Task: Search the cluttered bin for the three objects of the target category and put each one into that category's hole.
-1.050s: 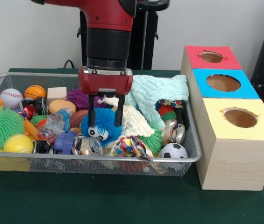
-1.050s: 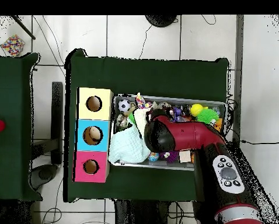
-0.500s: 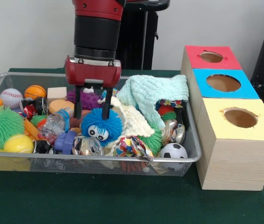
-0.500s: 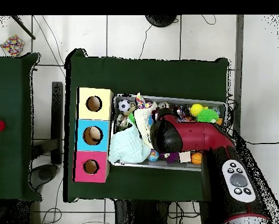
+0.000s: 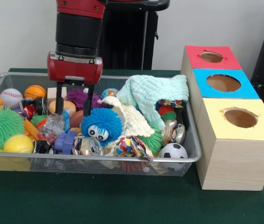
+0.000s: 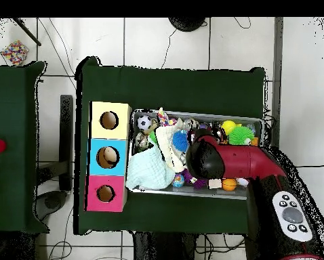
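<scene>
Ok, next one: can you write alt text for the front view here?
A red and black robot gripper hangs with open, empty fingers over a wire mesh bin crammed with toys, just left of a blue fuzzy ball with googly eyes. Right of the bin stands a wooden box with red, blue and yellow tops, each with a round hole.

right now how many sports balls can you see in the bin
4: baseball and basketball in the far left corner, tennis ball at the near left, soccer ball at the near right. Clutter may hide more.
</scene>
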Tool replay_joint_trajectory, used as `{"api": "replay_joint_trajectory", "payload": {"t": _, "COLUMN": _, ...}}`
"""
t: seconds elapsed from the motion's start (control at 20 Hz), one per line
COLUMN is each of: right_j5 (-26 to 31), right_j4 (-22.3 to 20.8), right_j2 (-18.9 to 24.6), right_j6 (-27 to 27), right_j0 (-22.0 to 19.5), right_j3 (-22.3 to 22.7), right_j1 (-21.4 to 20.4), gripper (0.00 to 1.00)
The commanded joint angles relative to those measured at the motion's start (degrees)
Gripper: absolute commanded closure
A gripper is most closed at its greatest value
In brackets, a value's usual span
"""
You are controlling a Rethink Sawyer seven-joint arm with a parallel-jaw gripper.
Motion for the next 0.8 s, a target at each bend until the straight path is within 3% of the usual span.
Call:
{"api": "replay_joint_trajectory", "payload": {"t": 0.05, "right_j5": 6.9, "right_j4": -4.5, "right_j2": 3.0, "right_j6": -5.0, "right_j0": -2.2, "right_j3": 2.2, "right_j1": 5.5, "gripper": 0.00}}
{"api": "replay_joint_trajectory", "payload": {"t": 0.8, "right_j5": 8.5, "right_j4": -1.0, "right_j2": 4.1, "right_j6": -1.8, "right_j0": -3.5, "right_j3": 3.5, "right_j1": 9.8, "gripper": 0.00}}
